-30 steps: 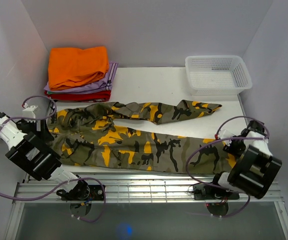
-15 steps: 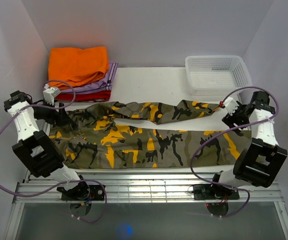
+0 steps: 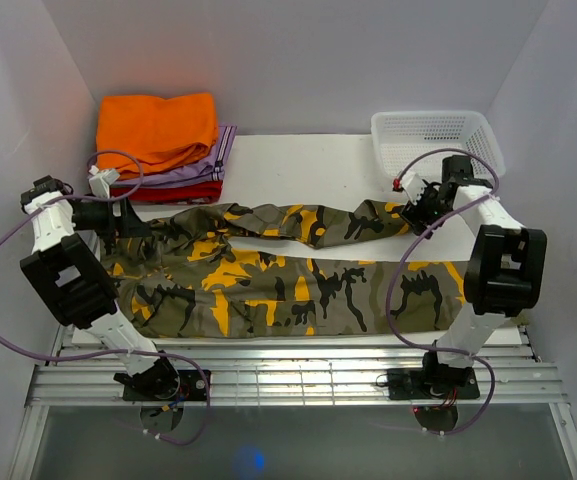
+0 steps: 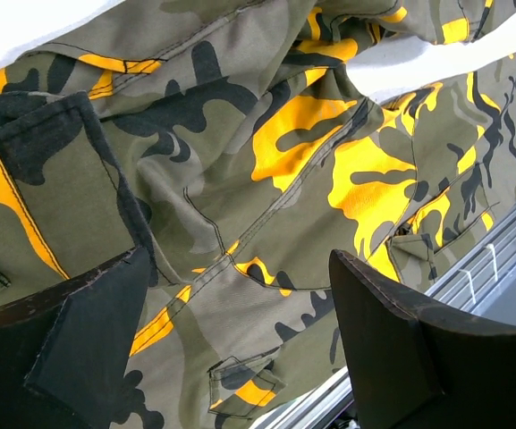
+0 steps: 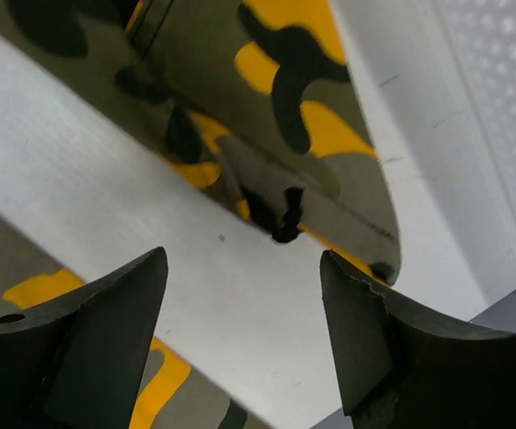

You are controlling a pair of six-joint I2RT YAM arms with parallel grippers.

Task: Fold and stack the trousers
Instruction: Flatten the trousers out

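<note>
Camo trousers (image 3: 268, 275) lie spread across the table (image 3: 308, 165), waist at left, legs running right, far leg bunched. Looks like soft, limp, light cloth: it will likely sag and drag, not slip. Best holds: waistband corner and leg cuff, pinched at the seams. Left hand (image 4: 240, 277) is wide open over the waist area, holding nothing. Right hand (image 5: 242, 268) is open above the far-leg cuff, empty. Folded clothes stack (image 3: 163, 150) sits just behind the waist, white basket (image 3: 433, 150) near the cuff; either could crowd a lift.
</note>
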